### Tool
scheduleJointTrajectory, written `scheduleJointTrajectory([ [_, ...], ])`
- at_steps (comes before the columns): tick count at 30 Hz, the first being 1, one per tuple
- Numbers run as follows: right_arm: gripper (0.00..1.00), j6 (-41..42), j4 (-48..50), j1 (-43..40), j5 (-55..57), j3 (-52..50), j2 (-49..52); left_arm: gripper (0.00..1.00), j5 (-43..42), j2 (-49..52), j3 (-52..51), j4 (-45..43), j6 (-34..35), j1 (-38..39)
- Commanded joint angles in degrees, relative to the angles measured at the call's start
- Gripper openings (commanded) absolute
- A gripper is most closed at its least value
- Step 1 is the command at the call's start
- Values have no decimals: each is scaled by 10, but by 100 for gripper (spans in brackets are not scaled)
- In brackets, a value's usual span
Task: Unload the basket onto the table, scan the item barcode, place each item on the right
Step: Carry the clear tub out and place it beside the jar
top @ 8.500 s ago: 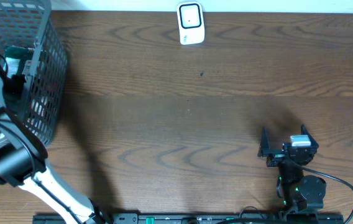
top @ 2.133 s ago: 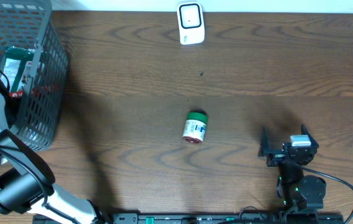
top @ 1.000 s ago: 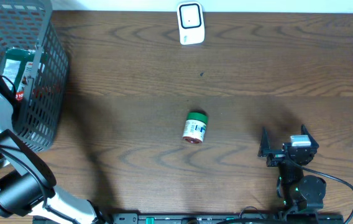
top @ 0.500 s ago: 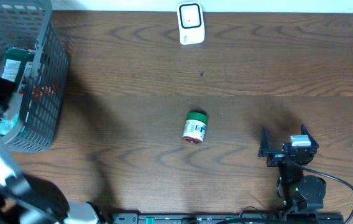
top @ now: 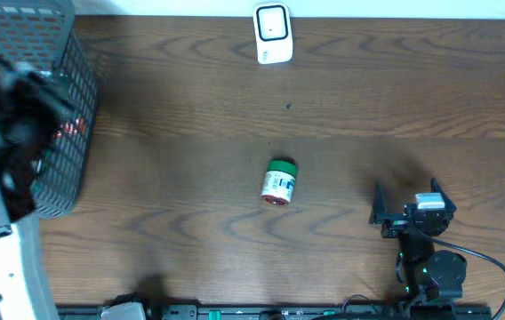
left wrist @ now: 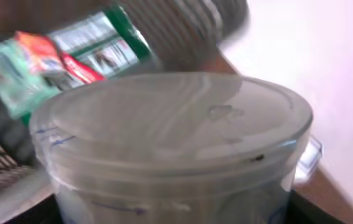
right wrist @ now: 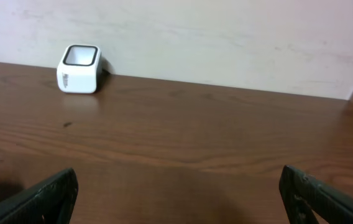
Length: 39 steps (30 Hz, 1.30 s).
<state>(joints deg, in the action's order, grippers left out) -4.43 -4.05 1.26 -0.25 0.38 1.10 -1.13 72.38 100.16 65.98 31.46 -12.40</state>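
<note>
- Basket [top: 73,80]: grey slotted plastic, straight walls, at the far left of the worktop [top: 181,107], which is dark wood grain.
- Left hand [top: 21,116]: a blur over the basket from overhead. It is clenched round a tub [left wrist: 170,155], which is round, clear plastic, with its flat cloudy lid facing up. Glossy green and red packets [left wrist: 71,50] lie behind it.
- Bottle [top: 279,181]: small cylinder with green cap, white printed label and red base. It lies on its side mid-worktop, touching nothing. Long axis runs near to far, cap toward the far edge, leaning slightly right.
- Scanner [top: 272,34]: white rounded block with a dark window, at the far edge beyond the bottle.
- Right hand [top: 405,206]: black, fingers spread wide, grasping nothing, near right of the bottle.
</note>
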Motion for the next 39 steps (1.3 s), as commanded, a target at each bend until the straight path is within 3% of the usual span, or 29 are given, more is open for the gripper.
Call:
scheduleJointTrajectory([
  [1, 99, -3, -2, -8, 1, -1, -1, 52, 3, 26, -7, 36, -8, 112],
  [8, 99, -3, -2, -8, 1, -1, -1, 52, 3, 126, -60, 60, -15, 279],
  [12, 99, -3, -2, -8, 1, -1, -1, 53, 3, 275, -79, 59, -24, 379],
  [20, 99, -3, -2, -8, 1, -1, -1, 52, 3, 427, -79, 47, -35, 434],
  [27, 99, -3, -2, -8, 1, -1, -1, 53, 3, 461, -79, 32, -47, 437],
  [36, 99, -3, -2, -8, 1, -1, -1, 85, 2, 461, -79, 26, -60, 437],
  [39, 99, -3, -2, -8, 1, -1, -1, 90, 2, 461, -79, 26, -60, 437],
])
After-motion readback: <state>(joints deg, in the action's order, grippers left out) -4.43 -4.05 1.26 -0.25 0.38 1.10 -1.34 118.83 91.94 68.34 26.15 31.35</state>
